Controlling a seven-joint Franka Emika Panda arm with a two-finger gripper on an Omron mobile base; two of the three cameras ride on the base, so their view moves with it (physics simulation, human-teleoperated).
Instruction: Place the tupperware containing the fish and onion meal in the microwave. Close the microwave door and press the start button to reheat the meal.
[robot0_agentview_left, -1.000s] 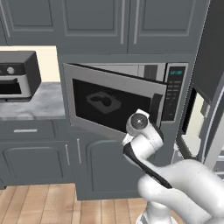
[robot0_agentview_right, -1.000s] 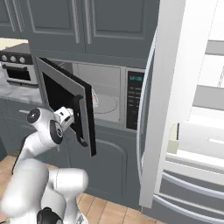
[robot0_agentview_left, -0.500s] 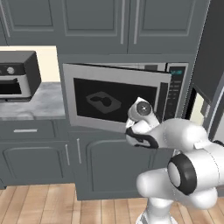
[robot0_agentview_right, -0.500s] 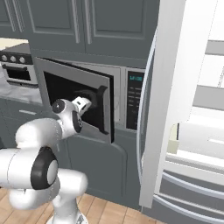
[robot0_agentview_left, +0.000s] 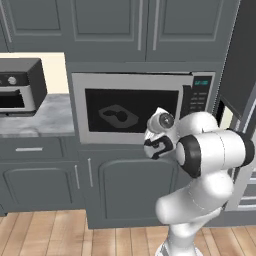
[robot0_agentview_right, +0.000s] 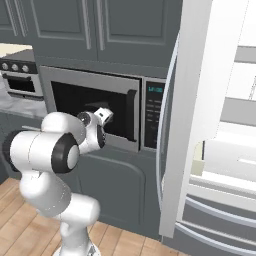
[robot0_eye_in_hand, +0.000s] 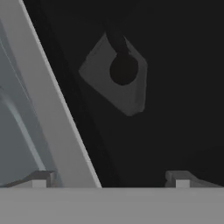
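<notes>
Microwave door (robot0_agentview_left: 131, 109) is almost shut but still slightly ajar, silver border all round, dark vertical handle (robot0_agentview_right: 132, 119) on its right edge next to the control strip (robot0_agentview_left: 200, 96) with the teal display. Tupperware (robot0_agentview_left: 119, 115) is inside the microwave, visible through the black glass as a pale rounded tray roughly centred in the window. In the hand view the tupperware (robot0_eye_in_hand: 115, 79) shows behind the glass with two dark shapes on it: a round one, the onion (robot0_eye_in_hand: 123, 69), and a longer dark one just above, the fish (robot0_eye_in_hand: 114, 40); both touch or overlap, can't separate them cleanly.

Gripper (robot0_eye_in_hand: 111, 178) is spread wide, nothing between the fingers. It points straight at the door glass, close in front of the lower right part of the window; whether the fingertips (robot0_eye_in_hand: 40, 178) touch the door, can't tell. One tip lines up with the silver door frame, the other with the glass.

Toaster oven (robot0_agentview_left: 20, 86) sits on the grey marble counter (robot0_agentview_left: 40, 120) far left. Fridge door (robot0_agentview_right: 192, 120) stands open on the right.
</notes>
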